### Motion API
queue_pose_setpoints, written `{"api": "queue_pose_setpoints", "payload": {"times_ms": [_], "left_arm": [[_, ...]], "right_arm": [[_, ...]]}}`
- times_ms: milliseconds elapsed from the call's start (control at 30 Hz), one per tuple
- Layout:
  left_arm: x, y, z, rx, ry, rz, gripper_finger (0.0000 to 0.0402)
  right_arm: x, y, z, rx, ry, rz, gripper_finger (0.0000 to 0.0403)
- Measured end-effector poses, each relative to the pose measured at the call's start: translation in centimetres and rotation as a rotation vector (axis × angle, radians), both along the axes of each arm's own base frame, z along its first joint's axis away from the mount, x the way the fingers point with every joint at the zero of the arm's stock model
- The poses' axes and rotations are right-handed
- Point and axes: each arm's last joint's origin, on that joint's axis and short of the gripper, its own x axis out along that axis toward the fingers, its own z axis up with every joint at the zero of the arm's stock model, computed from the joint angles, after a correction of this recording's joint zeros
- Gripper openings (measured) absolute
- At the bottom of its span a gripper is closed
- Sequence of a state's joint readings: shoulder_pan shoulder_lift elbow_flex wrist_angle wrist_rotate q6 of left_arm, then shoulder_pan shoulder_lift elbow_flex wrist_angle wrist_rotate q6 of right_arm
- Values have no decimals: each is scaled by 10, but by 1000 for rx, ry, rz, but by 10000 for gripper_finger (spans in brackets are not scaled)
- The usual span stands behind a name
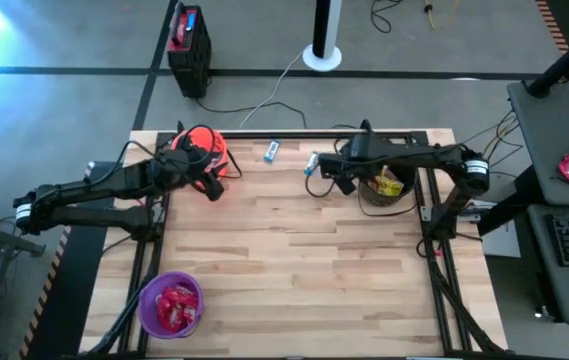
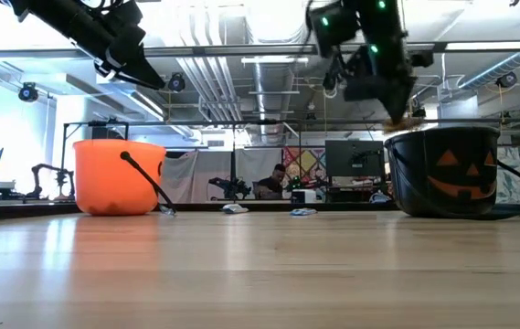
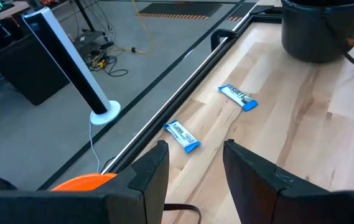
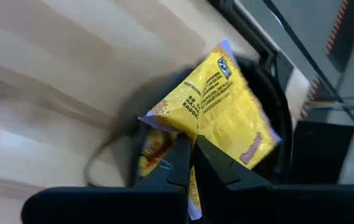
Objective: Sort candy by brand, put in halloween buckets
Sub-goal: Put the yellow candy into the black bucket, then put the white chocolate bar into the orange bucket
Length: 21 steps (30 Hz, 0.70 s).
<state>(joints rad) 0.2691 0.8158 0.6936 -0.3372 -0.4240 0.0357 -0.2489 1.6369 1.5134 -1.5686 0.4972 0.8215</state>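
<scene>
My right gripper (image 4: 192, 152) is shut on a yellow candy packet (image 4: 223, 93) and hangs over the mouth of the black bucket (image 1: 384, 190), which holds more yellow packets (image 1: 391, 185). In the low view the gripper (image 2: 395, 110) is just above that bucket's rim (image 2: 442, 135). My left gripper (image 3: 195, 152) is open above the orange bucket (image 1: 204, 148) at the far left, holding nothing. Two blue-and-white candies (image 3: 181, 135) (image 3: 239, 96) lie flat on the table near the far edge. The purple bucket (image 1: 171, 303) at the near left holds red packets. My right gripper pinches the yellow packet by one edge (image 4: 186, 132) between its two fingertips. The fingers slant down from above. The packet is lifted clear and spreads out beyond the fingertips, over the black bucket's opening.
A dark metal rail (image 1: 294, 133) runs along the table's far edge, with frame posts at both sides. The wide middle of the wooden table (image 1: 294, 260) lies between the buckets. Cables and a white stand are on the floor beyond the table.
</scene>
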Motion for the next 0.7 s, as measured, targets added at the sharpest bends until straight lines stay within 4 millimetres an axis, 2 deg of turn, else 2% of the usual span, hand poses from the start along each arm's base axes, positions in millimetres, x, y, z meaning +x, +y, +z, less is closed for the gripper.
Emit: {"api": "queue_pose_setpoints", "payload": {"times_ms": [67, 267, 400, 533, 700], "left_arm": [[0, 0, 0, 0, 1, 0, 137], [0, 0, -1, -1, 4, 0, 137], [0, 0, 0, 0, 1, 0, 137], [1, 0, 0, 3, -11, 1, 137], [1, 0, 1, -9, -27, 8, 137]], "right_arm": [[-8, 2, -7, 6, 29, -7, 9], [-46, 10, -8, 7, 24, -23, 9], [-72, 11, -9, -29, -84, -83, 10], [-81, 12, -7, -69, -271, -85, 25], [-90, 15, -7, -79, -304, -107, 69]]}}
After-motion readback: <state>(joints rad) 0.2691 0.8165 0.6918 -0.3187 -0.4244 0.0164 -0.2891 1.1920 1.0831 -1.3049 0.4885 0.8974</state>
